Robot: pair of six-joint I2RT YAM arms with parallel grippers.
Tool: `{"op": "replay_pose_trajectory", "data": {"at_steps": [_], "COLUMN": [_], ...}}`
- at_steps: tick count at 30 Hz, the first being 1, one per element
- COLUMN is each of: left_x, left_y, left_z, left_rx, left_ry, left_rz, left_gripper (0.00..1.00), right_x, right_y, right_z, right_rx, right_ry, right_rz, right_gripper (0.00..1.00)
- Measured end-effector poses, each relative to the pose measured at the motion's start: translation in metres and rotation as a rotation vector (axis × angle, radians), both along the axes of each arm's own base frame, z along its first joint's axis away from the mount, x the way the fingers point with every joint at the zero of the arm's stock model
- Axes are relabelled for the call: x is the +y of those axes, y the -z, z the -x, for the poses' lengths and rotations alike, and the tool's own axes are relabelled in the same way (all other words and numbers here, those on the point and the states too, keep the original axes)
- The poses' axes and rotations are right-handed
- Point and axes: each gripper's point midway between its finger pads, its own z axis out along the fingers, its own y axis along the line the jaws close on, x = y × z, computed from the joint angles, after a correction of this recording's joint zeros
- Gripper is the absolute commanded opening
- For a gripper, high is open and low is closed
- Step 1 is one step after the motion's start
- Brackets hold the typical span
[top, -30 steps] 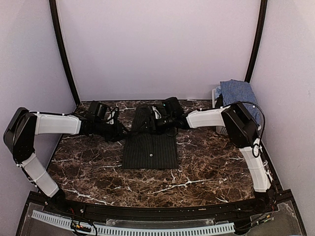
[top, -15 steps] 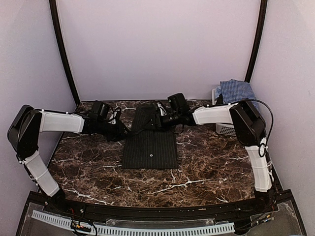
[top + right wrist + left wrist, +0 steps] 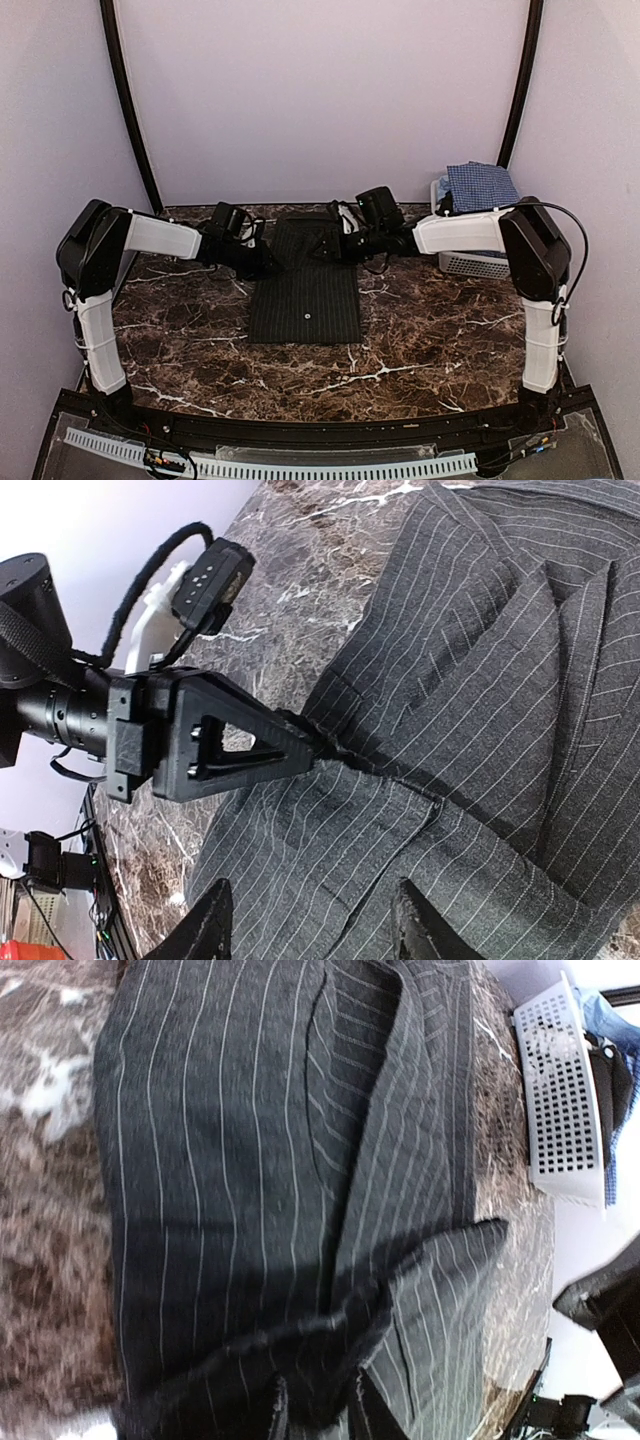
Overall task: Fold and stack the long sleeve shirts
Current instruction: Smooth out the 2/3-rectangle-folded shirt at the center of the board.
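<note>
The black pinstriped shirt [image 3: 305, 290] lies partly folded in a narrow strip at the middle of the table. My left gripper [image 3: 268, 262] sits at its left edge, shut on a raised fold of the cloth [image 3: 330, 1330]; in the right wrist view its finger [image 3: 240, 745] pinches that fold. My right gripper [image 3: 338, 247] hovers over the shirt's upper right part, jaws half open and empty, its fingertips [image 3: 210, 920] above the cloth. The blue-and-white check shirt [image 3: 482, 185] lies bunched on the white basket at the far right.
The white slatted basket [image 3: 465, 262] stands at the back right corner and also shows in the left wrist view [image 3: 560, 1090]. The dark marble table [image 3: 420, 330] ends at walls behind and at both sides.
My left gripper has moved right onto the shirt's left edge, holding the fold. My right gripper has drawn back to the right, off the shirt's middle. Both arms reach further back.
</note>
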Motion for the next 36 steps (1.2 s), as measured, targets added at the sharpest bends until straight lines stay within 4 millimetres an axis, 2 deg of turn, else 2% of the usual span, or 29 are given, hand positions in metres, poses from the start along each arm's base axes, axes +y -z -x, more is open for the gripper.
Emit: {"op": "replay_pose_trajectory", "data": {"at_steps": [5, 9, 13, 15, 18, 21, 25, 30, 33, 36], "left_x": [-0.007, -0.008, -0.009, -0.009, -0.009, -0.011, -0.014, -0.013, -0.01, -0.007], "left_y": [0.012, 0.019, 0.021, 0.022, 0.021, 0.017, 0.006, 0.0, 0.001, -0.001], "left_z": [-0.019, -0.022, -0.025, -0.025, -0.026, -0.029, -0.036, -0.041, -0.042, -0.041], "left_rx": [-0.007, 0.004, 0.005, 0.005, 0.009, 0.004, -0.023, -0.04, -0.038, -0.035], "left_ry": [0.001, 0.005, 0.01, 0.012, 0.014, 0.018, 0.028, 0.03, 0.029, 0.026], "left_rz": [-0.018, -0.033, -0.041, -0.043, -0.045, -0.046, -0.043, -0.045, -0.052, -0.057], "left_gripper": [0.19, 0.19, 0.19, 0.19, 0.19, 0.2, 0.21, 0.22, 0.23, 0.23], "right_x": [0.001, 0.019, 0.027, 0.023, 0.007, -0.009, -0.023, -0.042, -0.051, -0.059], "right_y": [0.007, 0.011, 0.031, 0.047, 0.075, 0.096, 0.094, 0.088, 0.076, 0.059], "right_z": [0.003, 0.002, -0.001, -0.001, -0.002, -0.001, -0.007, -0.004, -0.001, -0.009], "right_rx": [0.002, -0.001, 0.011, 0.026, 0.052, 0.076, 0.079, 0.105, 0.112, 0.095], "right_ry": [0.008, -0.013, -0.018, -0.01, 0.032, 0.058, 0.09, 0.127, 0.145, 0.169], "right_rz": [0.034, 0.047, 0.086, 0.129, 0.214, 0.249, 0.228, 0.222, 0.203, 0.174], "right_gripper": [0.43, 0.38, 0.34, 0.31, 0.31, 0.3, 0.31, 0.33, 0.33, 0.33]}}
